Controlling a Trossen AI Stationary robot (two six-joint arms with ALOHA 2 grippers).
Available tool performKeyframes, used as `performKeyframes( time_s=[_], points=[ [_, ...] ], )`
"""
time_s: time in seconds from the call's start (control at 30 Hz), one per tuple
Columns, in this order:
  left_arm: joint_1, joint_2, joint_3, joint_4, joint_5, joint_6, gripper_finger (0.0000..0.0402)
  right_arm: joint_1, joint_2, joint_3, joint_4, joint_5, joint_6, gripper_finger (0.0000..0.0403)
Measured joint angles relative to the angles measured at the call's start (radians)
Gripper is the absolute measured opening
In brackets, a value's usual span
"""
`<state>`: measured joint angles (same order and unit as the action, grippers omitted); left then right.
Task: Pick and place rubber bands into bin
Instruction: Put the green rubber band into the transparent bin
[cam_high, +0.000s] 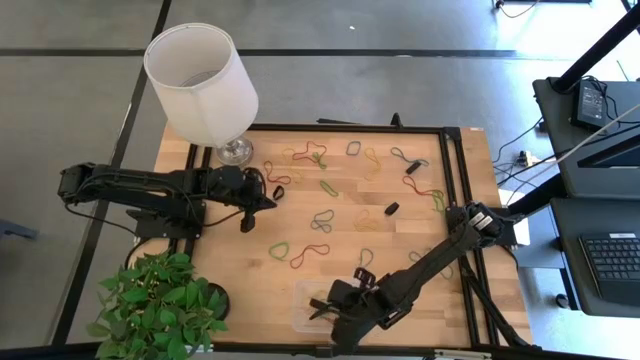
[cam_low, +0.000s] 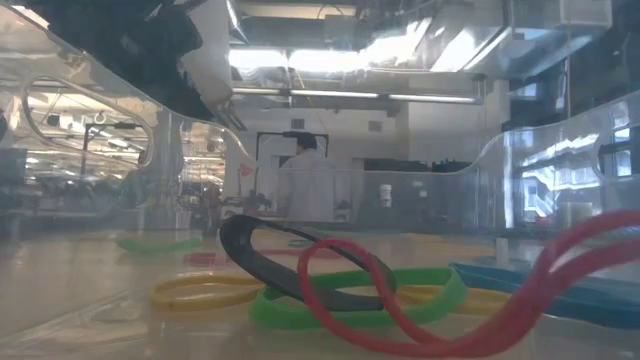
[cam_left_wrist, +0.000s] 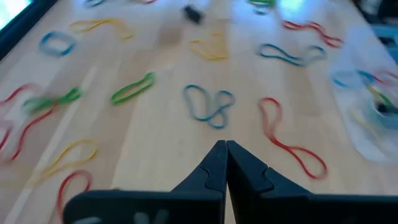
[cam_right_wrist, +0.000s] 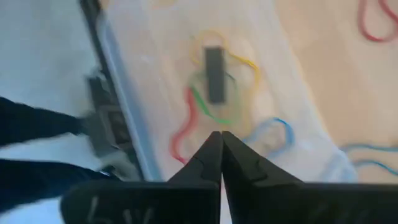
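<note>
clear plastic bin (cam_high: 305, 305) sits at the near desk (cam_high: 250, 270) edge, with some rubber bands (cam_right_wrist: 214, 93) already inside. i see the right tool (cam_right_wrist: 221, 140) above it, pressed together, holding nothing. left tool (cam_left_wrist: 225, 149) is also pressed together, over the loose bands (cam_high: 320, 220).

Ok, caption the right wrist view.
Right claw shut and empty above the bin holding rubber bands.

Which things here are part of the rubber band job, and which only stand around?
Part of the job:
- rubber bands loose on the table
- bin, some bands already inside
- right gripper, shut, over the bin
- left gripper, shut, waiting above the loose bands

Only standing around:
- lamp
- plant
</note>
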<state>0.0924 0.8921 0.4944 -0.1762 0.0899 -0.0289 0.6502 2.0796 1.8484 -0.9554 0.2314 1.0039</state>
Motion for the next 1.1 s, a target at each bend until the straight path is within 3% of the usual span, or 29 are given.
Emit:
performKeyframes(
  time_s=[0.17,0.3,0.43,0.7,0.9,1.1],
  points=[
    [-0.070,0.020,0.046,-0.021,-0.039,0.016,0.0002,-0.005,-0.036,-0.021,-0.137,0.003,-0.018,0.0004],
    [-0.139,0.089,0.121,-0.088,-0.106,0.016,0.0002,-0.004,-0.116,-0.138,-0.136,0.035,-0.021,0.0004],
    [-0.191,0.184,0.195,-0.135,-0.163,0.034,0.0002,-0.004,-0.261,-0.338,-0.066,0.038,-0.049,0.0003],
    [-0.226,0.388,0.303,-0.207,-0.196,-0.020,0.0005,0.000,-0.683,-0.877,0.268,0.040,-0.074,0.0002],
    [-0.232,0.509,0.369,-0.325,-0.166,-0.235,0.0041,0.000,-0.947,-1.153,0.400,0.039,-0.075,0.0003],
    [-0.247,0.584,0.377,-0.358,-0.106,-0.495,0.0097,-0.001,-1.123,-1.285,0.416,0.038,-0.144,0.0003]
  ],
)
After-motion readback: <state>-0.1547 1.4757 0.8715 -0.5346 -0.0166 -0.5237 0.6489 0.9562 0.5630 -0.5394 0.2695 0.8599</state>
